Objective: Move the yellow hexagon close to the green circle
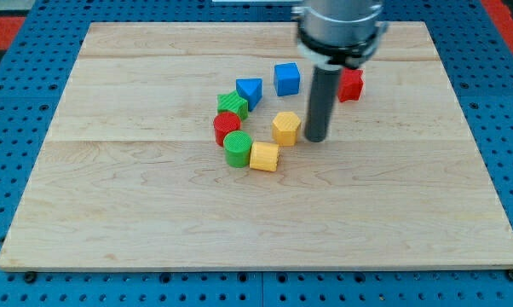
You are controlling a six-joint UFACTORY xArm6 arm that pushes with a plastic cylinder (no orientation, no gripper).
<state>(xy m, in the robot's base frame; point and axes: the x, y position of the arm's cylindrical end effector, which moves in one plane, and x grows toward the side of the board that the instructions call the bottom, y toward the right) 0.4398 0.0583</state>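
Note:
The yellow hexagon (285,128) lies near the middle of the wooden board (154,196). The green circle (237,147) lies a short way down and to the view's left of it, with a small gap between them. My tip (315,137) rests on the board just to the view's right of the yellow hexagon, close to it or touching it.
A yellow square block (264,156) touches the green circle's right side. A red block (226,128) and a green block (233,105) lie above the circle. A blue triangle (250,89), a blue cube (286,78) and a red block (350,84) lie further up.

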